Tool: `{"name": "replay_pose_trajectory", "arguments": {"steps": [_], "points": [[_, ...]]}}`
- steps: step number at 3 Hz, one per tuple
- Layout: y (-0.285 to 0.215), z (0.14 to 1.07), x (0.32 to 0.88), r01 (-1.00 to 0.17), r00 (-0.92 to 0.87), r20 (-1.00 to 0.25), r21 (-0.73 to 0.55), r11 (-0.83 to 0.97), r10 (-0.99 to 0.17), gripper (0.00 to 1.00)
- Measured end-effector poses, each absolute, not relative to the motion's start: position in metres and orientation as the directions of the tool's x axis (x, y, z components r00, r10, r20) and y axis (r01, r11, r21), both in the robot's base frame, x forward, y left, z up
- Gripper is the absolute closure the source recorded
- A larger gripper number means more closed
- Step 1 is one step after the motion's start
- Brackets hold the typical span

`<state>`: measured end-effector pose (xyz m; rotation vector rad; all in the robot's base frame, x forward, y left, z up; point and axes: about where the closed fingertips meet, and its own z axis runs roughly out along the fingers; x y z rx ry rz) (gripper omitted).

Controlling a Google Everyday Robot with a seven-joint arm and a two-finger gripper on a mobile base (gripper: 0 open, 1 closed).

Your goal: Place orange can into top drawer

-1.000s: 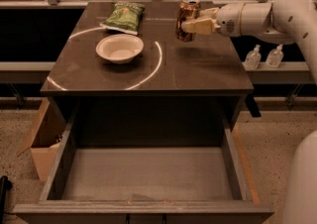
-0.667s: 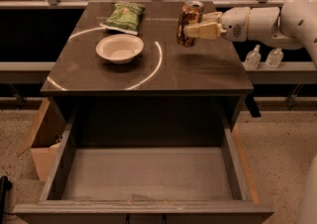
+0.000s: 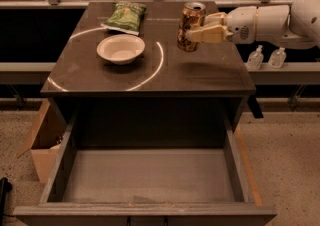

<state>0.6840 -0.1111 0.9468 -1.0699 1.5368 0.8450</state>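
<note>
The gripper [image 3: 197, 28] reaches in from the right above the bench [image 3: 210, 77]. Its jaws are clamped on the orange can [image 3: 190, 19], which is slightly tilted. Left of the jaws are a green chip bag [image 3: 125, 17] and a white bowl [image 3: 121, 48]. The top drawer [image 3: 145, 175] stands open below and nearer.

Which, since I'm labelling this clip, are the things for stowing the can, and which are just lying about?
For the job: orange can; gripper, shut on it over the cabinet top; top drawer, open.
Lying about: green chip bag; white bowl; cardboard box; two small bottles.
</note>
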Motion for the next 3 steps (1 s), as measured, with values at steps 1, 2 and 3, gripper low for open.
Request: {"name": "replay_pose_trajectory", "arguments": {"steps": [1, 2, 3], "points": [[-0.106, 0.947, 0.64, -0.948, -0.016, -0.977, -0.051, 0.313, -0.21, 1.0], [-0.09, 0.938, 0.602, -0.953, 0.002, -0.981, -0.06, 0.298, -0.192, 1.0], [-0.072, 0.914, 0.568, -0.953, -0.022, -0.988, -0.026, 0.302, -0.154, 1.0]]}}
